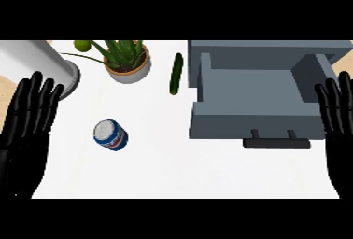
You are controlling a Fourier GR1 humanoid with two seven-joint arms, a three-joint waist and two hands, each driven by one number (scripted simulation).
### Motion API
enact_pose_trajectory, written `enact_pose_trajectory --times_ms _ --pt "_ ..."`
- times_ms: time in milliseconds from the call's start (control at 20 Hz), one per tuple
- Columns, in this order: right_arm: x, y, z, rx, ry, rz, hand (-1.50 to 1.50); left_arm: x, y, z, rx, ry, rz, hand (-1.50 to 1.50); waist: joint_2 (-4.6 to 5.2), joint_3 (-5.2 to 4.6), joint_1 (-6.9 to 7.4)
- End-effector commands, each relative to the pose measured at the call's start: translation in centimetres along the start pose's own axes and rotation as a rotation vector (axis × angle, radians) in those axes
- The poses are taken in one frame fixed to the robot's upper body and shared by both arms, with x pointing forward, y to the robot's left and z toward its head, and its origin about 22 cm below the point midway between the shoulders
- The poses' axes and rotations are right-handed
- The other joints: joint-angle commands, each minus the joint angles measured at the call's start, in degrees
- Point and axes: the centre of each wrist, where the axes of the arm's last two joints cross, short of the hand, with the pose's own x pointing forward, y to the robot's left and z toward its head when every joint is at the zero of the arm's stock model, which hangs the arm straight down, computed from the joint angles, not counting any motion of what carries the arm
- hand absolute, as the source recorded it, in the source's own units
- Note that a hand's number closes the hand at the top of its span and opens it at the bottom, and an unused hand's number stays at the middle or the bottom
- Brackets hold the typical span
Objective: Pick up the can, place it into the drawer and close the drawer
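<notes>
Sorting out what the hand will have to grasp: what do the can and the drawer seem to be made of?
The can looks like metal: a pale, silvery lid with a blue, white and red label wrapped round its side. The drawer, pulled open, looks like painted metal or plastic, an even matte blue-grey with no grain or shine; its dark handle looks matte too. Which it is, the look leaves open.

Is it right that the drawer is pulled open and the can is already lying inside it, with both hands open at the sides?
Not quite. The head view shows the can on the counter, left of the open drawer, not inside it. Both the left hand and right hand are open.
</notes>
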Motion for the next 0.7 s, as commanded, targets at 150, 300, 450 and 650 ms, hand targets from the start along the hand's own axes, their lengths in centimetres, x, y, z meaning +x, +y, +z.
enact_pose_trajectory --times_ms 150,300,450,650 --pt "0.2 -0.7 0.0 -0.005 -0.004 -0.023 -1.50 0.3 -0.8 2.7 0.130 0.015 -0.045 -1.50 -1.18 0.60 -0.13" --pt "-2.4 -1.8 1.0 -0.115 0.225 0.003 -1.50 -2.4 0.6 4.9 0.352 0.363 -0.011 -1.50 -0.64 0.52 0.77" --pt "-2.2 -1.2 1.0 -0.124 0.274 -0.001 -1.50 -0.8 0.5 4.9 0.390 0.412 -0.009 -1.50 -1.12 0.62 0.35" --pt "-1.6 -1.6 1.4 -0.097 0.294 0.001 -1.50 1.7 1.7 4.0 0.408 0.419 -0.006 -1.50 -1.13 0.61 -0.15"
